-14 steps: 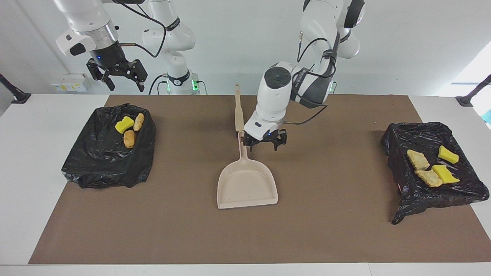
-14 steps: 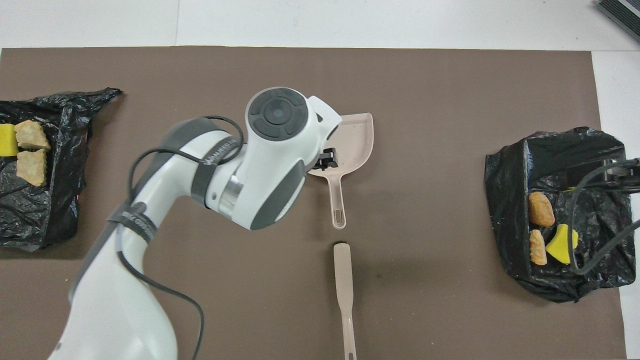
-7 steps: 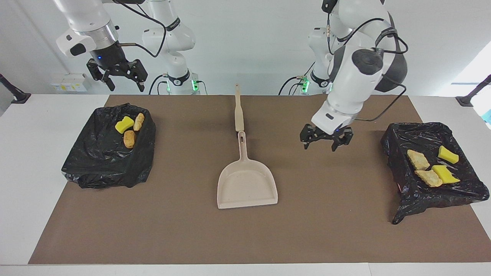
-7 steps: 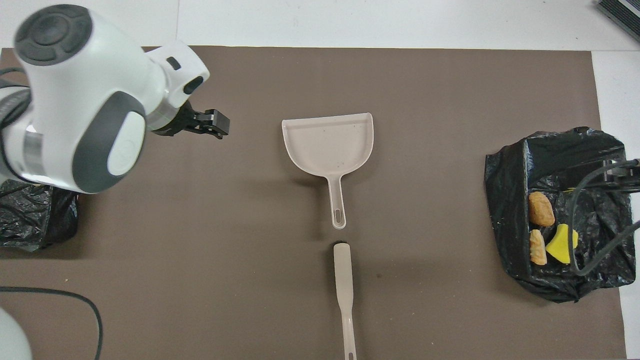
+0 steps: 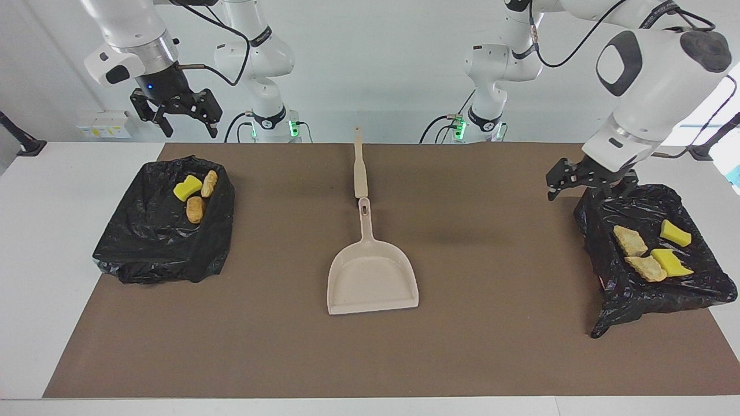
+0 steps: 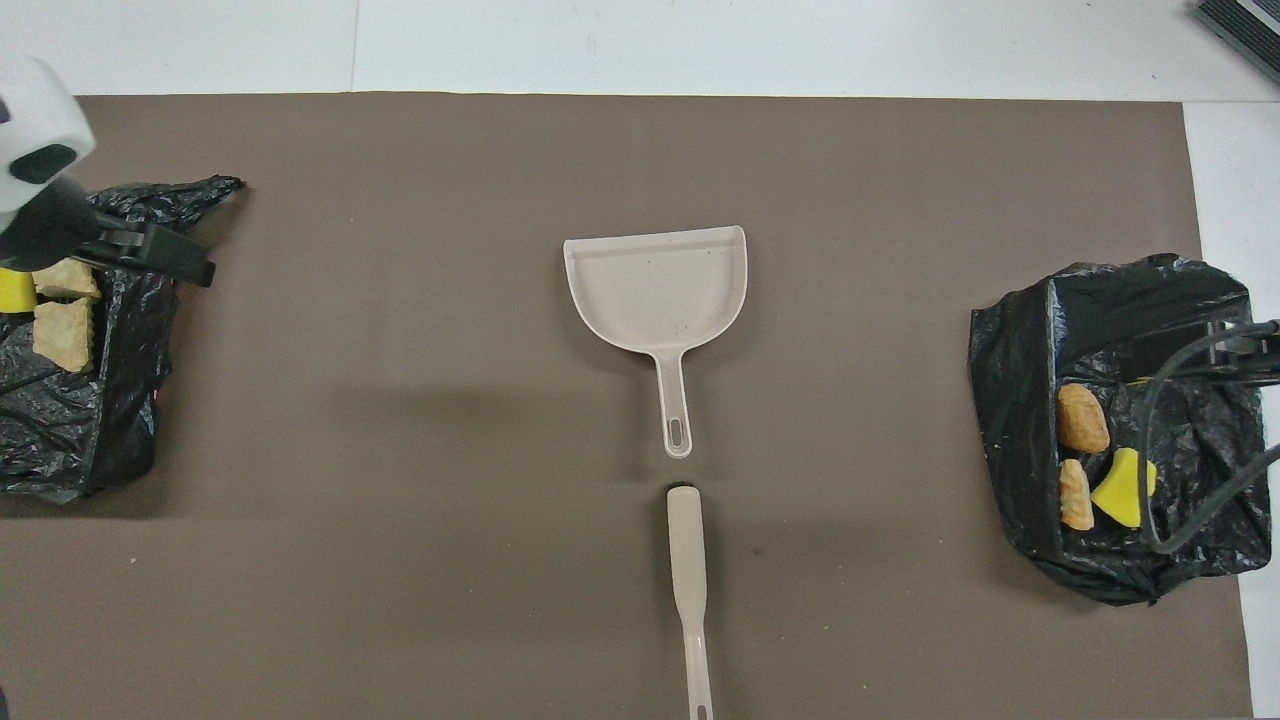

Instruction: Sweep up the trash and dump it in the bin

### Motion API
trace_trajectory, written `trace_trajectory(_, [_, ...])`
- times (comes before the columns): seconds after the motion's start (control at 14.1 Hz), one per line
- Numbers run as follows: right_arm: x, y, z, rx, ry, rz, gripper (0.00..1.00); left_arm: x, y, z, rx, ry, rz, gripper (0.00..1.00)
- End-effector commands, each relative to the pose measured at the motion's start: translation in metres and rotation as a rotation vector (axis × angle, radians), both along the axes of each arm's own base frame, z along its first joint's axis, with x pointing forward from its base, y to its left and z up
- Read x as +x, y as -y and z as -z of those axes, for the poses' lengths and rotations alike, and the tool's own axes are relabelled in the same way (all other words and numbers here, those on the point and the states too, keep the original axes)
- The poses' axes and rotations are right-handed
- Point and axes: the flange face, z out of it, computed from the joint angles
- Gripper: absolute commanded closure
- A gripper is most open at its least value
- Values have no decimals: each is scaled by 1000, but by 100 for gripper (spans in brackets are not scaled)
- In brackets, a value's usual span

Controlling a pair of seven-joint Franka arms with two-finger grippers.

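The trash lies in two black-lined bins: three scraps at 9 o'clock of the dustpan, four scraps at 3 o'clock. The pieces look light, soft and crumbly; judged best taken across their short sides with gentle pressure. The left gripper hangs empty, jaws wide, over its bin's rim; the right gripper waits wide, raised above its bin.

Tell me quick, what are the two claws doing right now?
Left gripper: open, empty, over the edge of the bin at its end.
Right gripper: open, empty, raised.
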Motion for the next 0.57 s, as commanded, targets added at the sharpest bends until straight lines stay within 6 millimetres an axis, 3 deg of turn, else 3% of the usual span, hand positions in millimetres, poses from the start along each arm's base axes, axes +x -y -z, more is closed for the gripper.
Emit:
trace_trajectory(0.0, [-7,5,0,-10,-7,-26,0,-18,-37,-20,-21,4,-30,0])
trace_trajectory(0.21, [-7,3,-1,-10,-4,-29,0,-20,-32,-29,-19,14,-195,0])
trace_trajectory(0.5, [-7,4,0,-10,-5,-28,0,-41,-37,-49,-6,5,-164,0])
